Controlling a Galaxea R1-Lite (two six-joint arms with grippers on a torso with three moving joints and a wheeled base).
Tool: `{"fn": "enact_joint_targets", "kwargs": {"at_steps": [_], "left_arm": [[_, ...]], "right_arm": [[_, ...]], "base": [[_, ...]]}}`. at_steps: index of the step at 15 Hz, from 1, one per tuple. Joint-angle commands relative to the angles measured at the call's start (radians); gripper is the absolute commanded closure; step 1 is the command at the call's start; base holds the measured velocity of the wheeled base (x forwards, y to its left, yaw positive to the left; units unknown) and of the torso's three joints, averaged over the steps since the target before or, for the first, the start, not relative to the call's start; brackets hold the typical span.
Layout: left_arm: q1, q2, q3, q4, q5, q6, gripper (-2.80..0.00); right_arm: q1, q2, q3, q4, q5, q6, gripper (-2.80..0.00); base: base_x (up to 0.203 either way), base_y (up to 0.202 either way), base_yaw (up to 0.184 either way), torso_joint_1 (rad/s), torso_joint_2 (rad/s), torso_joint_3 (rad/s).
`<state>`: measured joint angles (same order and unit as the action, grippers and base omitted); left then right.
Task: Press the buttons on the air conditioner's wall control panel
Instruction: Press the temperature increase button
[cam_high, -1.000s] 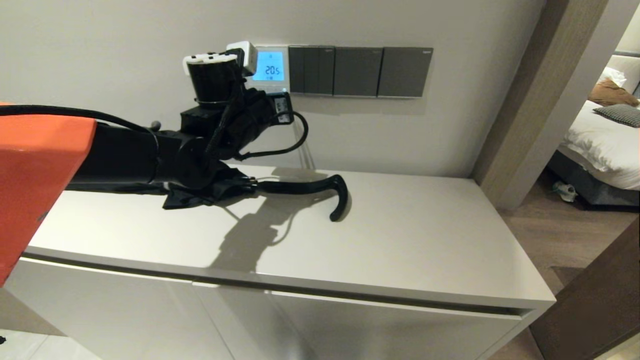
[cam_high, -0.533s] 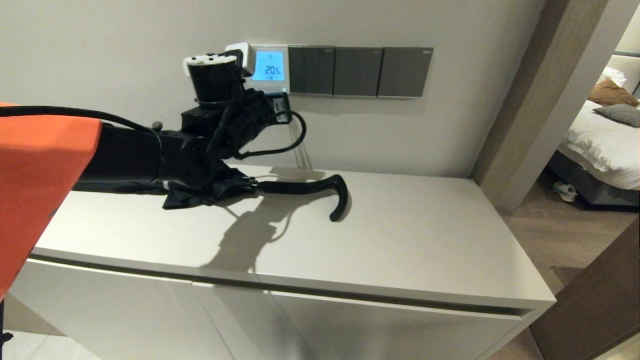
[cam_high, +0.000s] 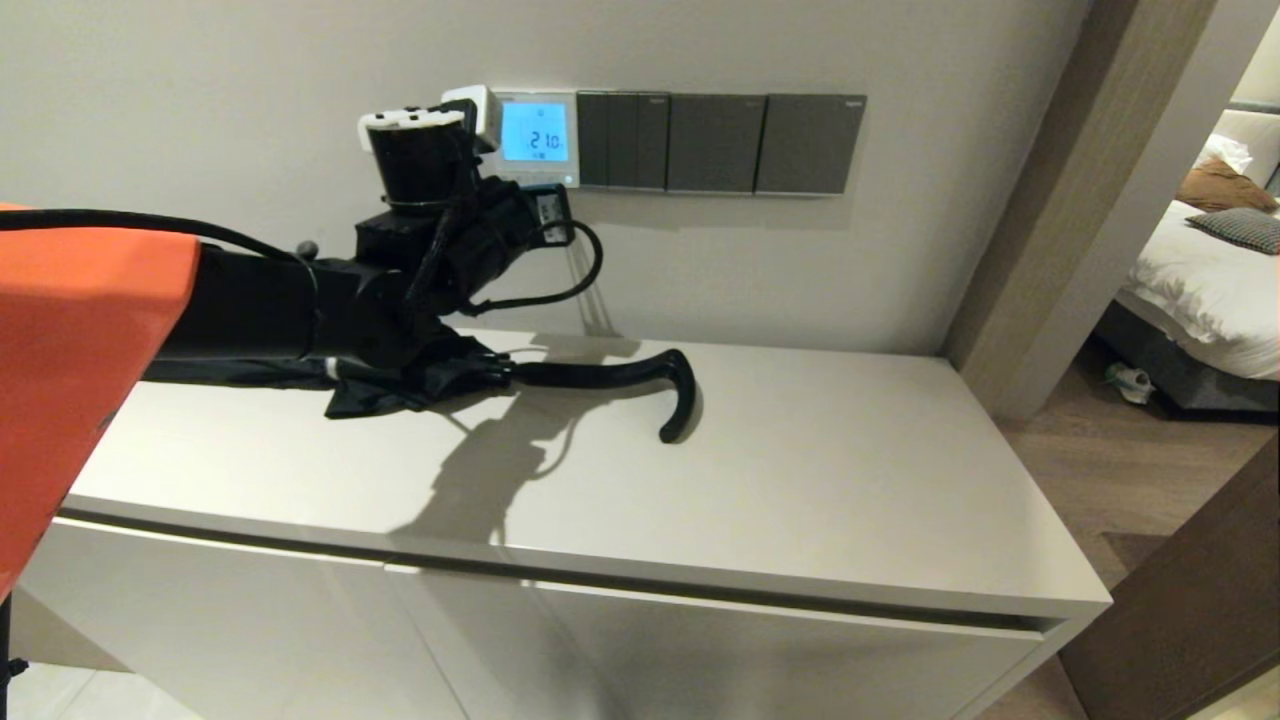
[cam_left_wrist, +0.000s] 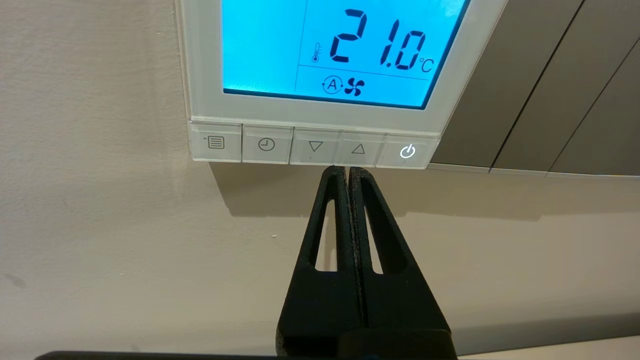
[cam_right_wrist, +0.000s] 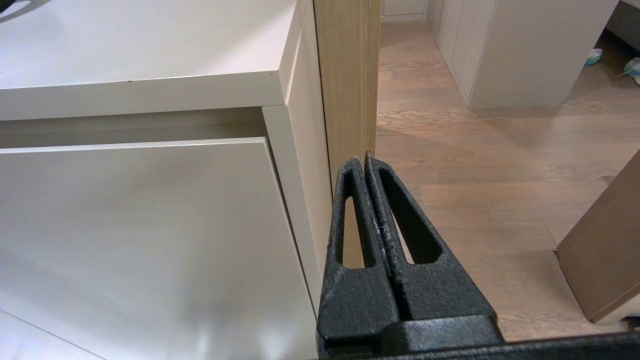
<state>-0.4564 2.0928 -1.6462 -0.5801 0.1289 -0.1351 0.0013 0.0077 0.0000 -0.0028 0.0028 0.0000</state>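
The air conditioner's wall control panel (cam_high: 536, 133) is a small white square on the wall with a glowing blue screen. In the left wrist view the panel (cam_left_wrist: 320, 50) reads 21.0 °C. The buttons (cam_left_wrist: 315, 146) form a pale row along its bottom strip, with the power key lit. My left gripper (cam_left_wrist: 346, 169) is shut and empty. Its tips sit at the lower edge of the row, between the down and up arrow keys. In the head view the left wrist (cam_high: 440, 200) hides the fingers. My right gripper (cam_right_wrist: 366, 159) is shut and empty, parked low by the cabinet's right end.
Three dark grey switch plates (cam_high: 720, 143) adjoin the panel on its right. A black umbrella (cam_high: 600, 375) with a hooked handle lies on the white cabinet top (cam_high: 800, 500) under my left arm. A wooden door frame (cam_high: 1060, 200) stands at the right, with a bedroom beyond.
The screen's reading has gone from 20.5 to 21.0. My left arm has shifted slightly to the left. The umbrella has not moved.
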Motion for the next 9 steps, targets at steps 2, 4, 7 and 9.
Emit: {"fn": "enact_joint_targets", "kwargs": {"at_steps": [2, 4, 7, 9], "left_arm": [[0.001, -0.01, 0.011, -0.009, 0.001, -0.001, 0.0], [0.001, -0.017, 0.02, -0.014, 0.001, -0.001, 0.0], [0.001, -0.017, 0.02, -0.014, 0.001, -0.001, 0.0], [-0.001, -0.019, 0.022, -0.014, 0.001, -0.001, 0.0]], "right_arm": [[0.0, 0.002, 0.002, 0.0, 0.0, 0.0, 0.0], [0.0, 0.002, 0.002, 0.0, 0.0, 0.0, 0.0], [0.0, 0.002, 0.002, 0.0, 0.0, 0.0, 0.0], [0.0, 0.002, 0.002, 0.0, 0.0, 0.0, 0.0]], "base": [[0.0, 0.0, 0.0, 0.0, 0.0, 0.0], [0.0, 0.0, 0.0, 0.0, 0.0, 0.0], [0.0, 0.0, 0.0, 0.0, 0.0, 0.0], [0.0, 0.0, 0.0, 0.0, 0.0, 0.0]]}}
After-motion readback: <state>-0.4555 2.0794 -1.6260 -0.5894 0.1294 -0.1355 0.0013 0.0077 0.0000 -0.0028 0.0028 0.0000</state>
